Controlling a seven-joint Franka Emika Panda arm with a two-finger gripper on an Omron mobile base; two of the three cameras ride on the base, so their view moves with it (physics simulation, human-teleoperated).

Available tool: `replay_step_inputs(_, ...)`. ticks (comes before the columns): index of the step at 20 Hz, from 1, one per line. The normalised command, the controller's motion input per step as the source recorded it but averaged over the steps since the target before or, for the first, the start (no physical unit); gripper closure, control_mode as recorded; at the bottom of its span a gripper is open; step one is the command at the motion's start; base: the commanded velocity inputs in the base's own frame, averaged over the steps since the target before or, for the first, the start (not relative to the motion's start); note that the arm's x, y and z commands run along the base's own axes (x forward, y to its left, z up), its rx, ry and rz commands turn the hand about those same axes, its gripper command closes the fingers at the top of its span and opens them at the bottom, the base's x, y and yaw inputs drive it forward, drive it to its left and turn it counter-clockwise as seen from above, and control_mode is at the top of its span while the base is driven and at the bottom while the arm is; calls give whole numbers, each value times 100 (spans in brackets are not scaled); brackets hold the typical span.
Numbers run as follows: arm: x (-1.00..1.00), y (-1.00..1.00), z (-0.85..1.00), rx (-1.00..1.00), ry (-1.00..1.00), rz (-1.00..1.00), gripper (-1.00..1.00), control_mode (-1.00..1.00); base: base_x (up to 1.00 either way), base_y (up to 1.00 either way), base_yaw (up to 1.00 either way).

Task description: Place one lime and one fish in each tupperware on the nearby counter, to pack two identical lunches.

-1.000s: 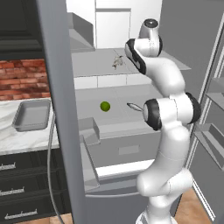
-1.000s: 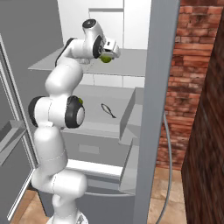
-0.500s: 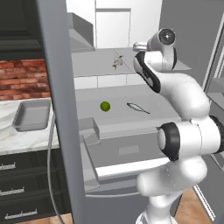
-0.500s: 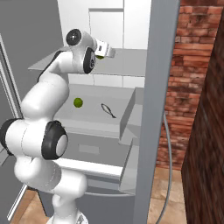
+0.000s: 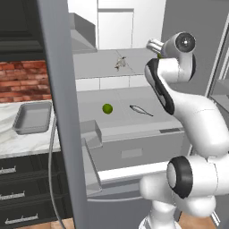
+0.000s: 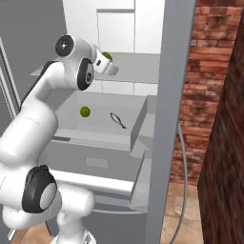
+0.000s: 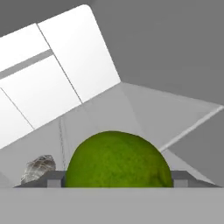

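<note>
Here, left base view: tupperware [image 5: 32, 117] on marble counter [image 5: 18, 142]; second lime [image 5: 107, 108] and fish [image 5: 141, 110] on middle fridge shelf [image 5: 125, 117].
Right base view: gripper [image 6: 108, 62] at upper shelf, lime [image 6: 107, 55] clasped.
Hand view: lime between fingertips [image 7: 54, 178]; pale fish [image 7: 38, 168] beside.

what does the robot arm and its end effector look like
The arm is glossy white, built of rounded, bulging segments joined by dark grey to black rings and circular joint caps, one with a small pale centre. No cables or markings show on it. The end effector is a compact white block; in the hand view its two fingertips appear as small, dark grey, squared tabs.
</note>
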Motion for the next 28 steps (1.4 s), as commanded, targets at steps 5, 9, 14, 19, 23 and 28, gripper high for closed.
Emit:
replay_step_inputs(5,-100,39,-70,15,56,-10,100,-100,0,0,0)
replay_step_inputs(9,-100,63,-100,1,61,-8,100,-100,0,0,0)
replay_step_inputs(14,-20,13,-20,0,11,-1,100,100,-80,55,-5)
replay_step_inputs(19,0,0,0,0,0,0,100,100,-100,76,-10)
replay_step_inputs(23,0,0,0,0,0,0,100,100,-100,85,-22)
replay_step_inputs(28,0,0,0,0,0,0,100,100,-100,79,-36)
